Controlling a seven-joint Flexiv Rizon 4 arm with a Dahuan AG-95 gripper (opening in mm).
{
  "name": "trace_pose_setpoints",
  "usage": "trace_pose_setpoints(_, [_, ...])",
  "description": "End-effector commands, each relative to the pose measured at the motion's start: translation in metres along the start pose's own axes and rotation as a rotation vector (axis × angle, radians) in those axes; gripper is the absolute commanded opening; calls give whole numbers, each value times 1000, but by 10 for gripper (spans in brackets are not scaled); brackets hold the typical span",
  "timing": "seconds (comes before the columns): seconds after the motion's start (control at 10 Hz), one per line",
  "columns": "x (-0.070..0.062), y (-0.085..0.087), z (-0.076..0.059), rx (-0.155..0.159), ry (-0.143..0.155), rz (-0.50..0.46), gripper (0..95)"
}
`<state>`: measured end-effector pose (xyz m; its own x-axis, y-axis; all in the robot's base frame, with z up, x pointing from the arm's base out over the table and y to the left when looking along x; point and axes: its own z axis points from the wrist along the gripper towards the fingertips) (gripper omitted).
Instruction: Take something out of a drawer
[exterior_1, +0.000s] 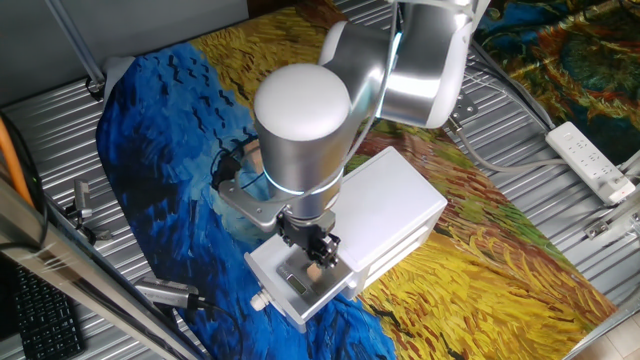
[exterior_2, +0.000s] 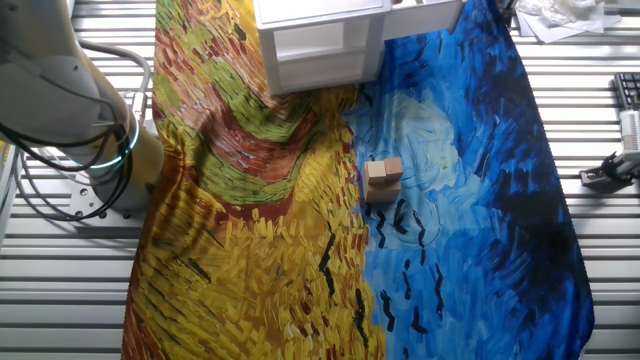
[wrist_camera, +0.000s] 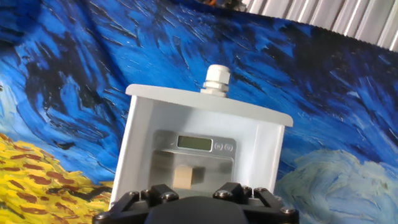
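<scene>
The white cabinet (exterior_1: 385, 210) stands on the painted cloth with its drawer (exterior_1: 300, 285) pulled out toward the near edge. The round knob (wrist_camera: 217, 79) sticks out of the drawer front. Inside the drawer lies a flat silver-grey device with a grey display (wrist_camera: 194, 142), and a small tan wooden block (wrist_camera: 185, 177) rests on it. My gripper (exterior_1: 318, 250) hangs just above the open drawer, over the block. In the hand view only the black gripper body (wrist_camera: 199, 208) shows along the bottom edge, and the fingertips are hidden. The cabinet (exterior_2: 320, 40) also appears at the top of the other fixed view.
Tan wooden blocks (exterior_2: 383, 175) sit on the blue part of the cloth away from the cabinet. A white power strip (exterior_1: 590, 160) lies at the right on the metal table. A keyboard (exterior_1: 40, 320) and metal fittings (exterior_1: 165, 292) are at the left edge.
</scene>
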<state>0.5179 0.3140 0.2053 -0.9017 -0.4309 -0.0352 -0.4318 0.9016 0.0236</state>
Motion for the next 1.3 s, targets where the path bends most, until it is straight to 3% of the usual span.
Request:
trace_pose_setpoints(0.1, [1, 0, 0, -3, -17, -14, 380])
trace_pose_setpoints(0.5, [1, 0, 0, -17, 16, -88, 380])
trace_pose_setpoints(1.3, [1, 0, 0, -9, 22, -79, 380])
